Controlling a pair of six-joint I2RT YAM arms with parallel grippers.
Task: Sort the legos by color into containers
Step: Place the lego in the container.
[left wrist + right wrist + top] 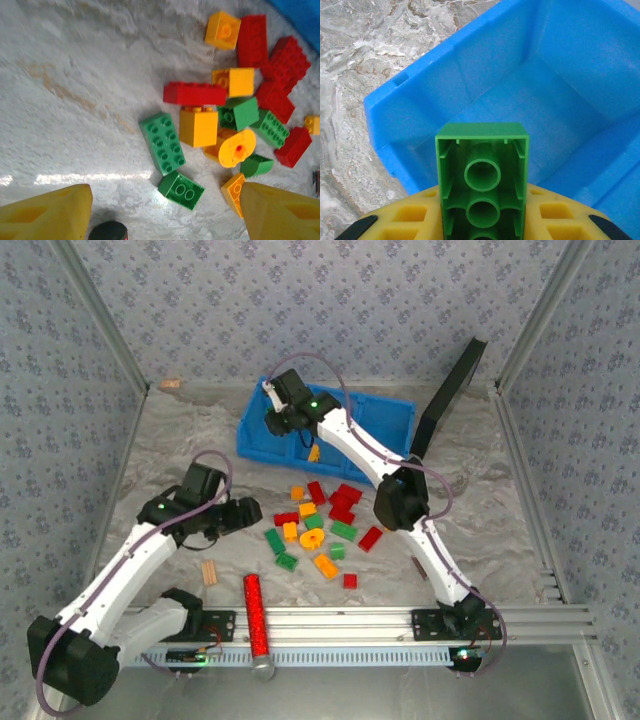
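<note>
"The right gripper (482, 227) is clamped on a green brick (481, 170) over the left end of the blue bin (570, 65). I'd lower it inside the walls before releasing."

"Overhead you see the remaining legos (320, 525) loose on the table (480, 500). The left gripper (165, 212) hangs beside them, fingers spread."

From up top I've got my right gripper (278, 418) over the left end of the blue bin (395, 415), left gripper (250, 512) just beside the legos (318, 525).
</note>
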